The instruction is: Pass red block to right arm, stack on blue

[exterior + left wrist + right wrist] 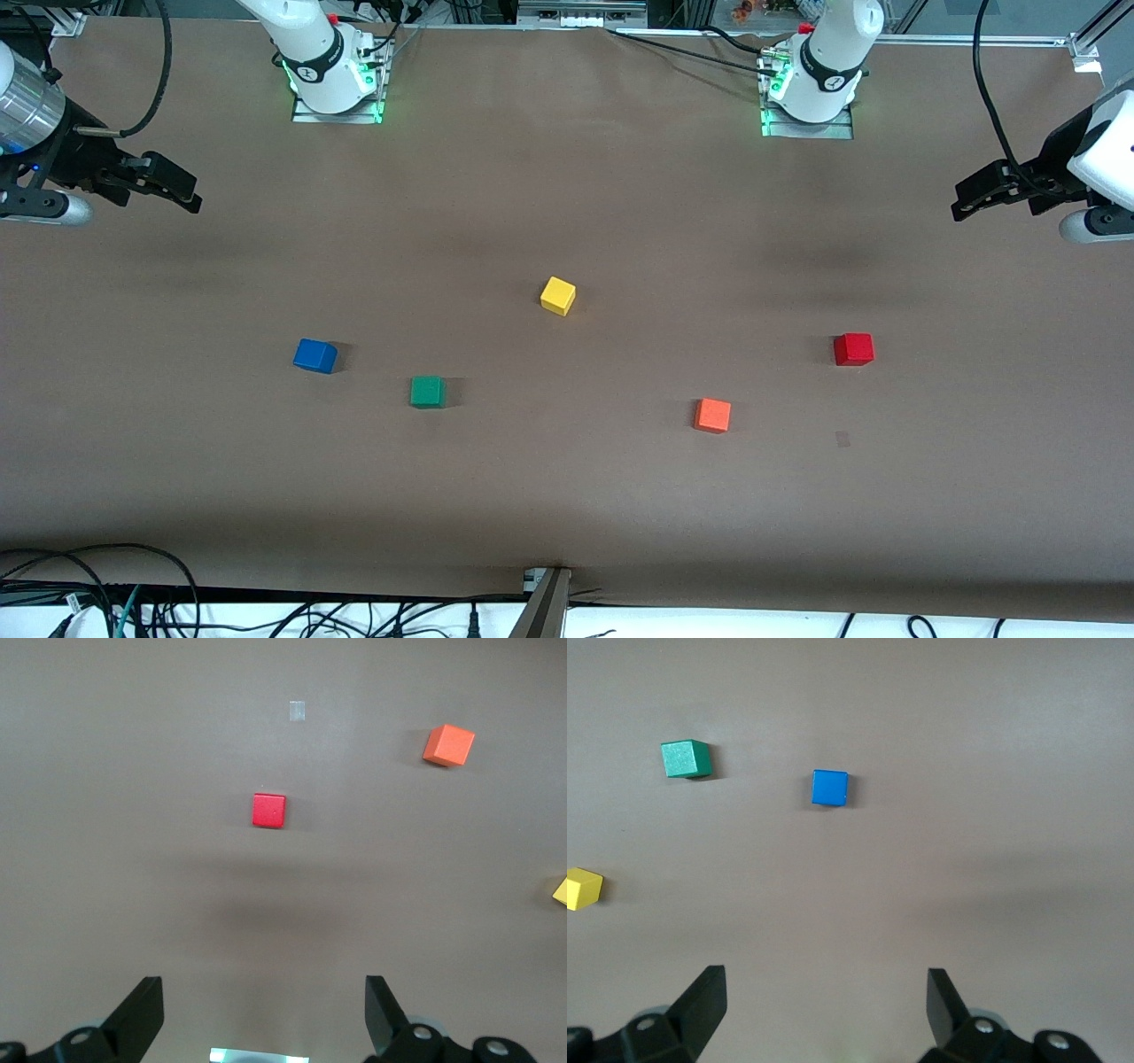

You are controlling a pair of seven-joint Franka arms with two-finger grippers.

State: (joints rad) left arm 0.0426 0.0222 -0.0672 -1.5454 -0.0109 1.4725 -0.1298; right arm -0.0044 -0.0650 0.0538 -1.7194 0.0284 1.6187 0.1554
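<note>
Table [567,496]: plain matte brown covering, no pattern. Cubes, each one solid colour: red block [853,349], deep red; blue cube [314,355], bright blue; green cube [427,391]; yellow cube [557,295]; orange cube [712,415] (lighter than the red). Both arms are finished in white with black joint bands; green light is shown at the bases.

Five cubes [558,295], two arms [314,53]

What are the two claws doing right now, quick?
Left gripper: open, empty, up over the table near the red block.
Right gripper: open, empty, up near the blue block.
</note>
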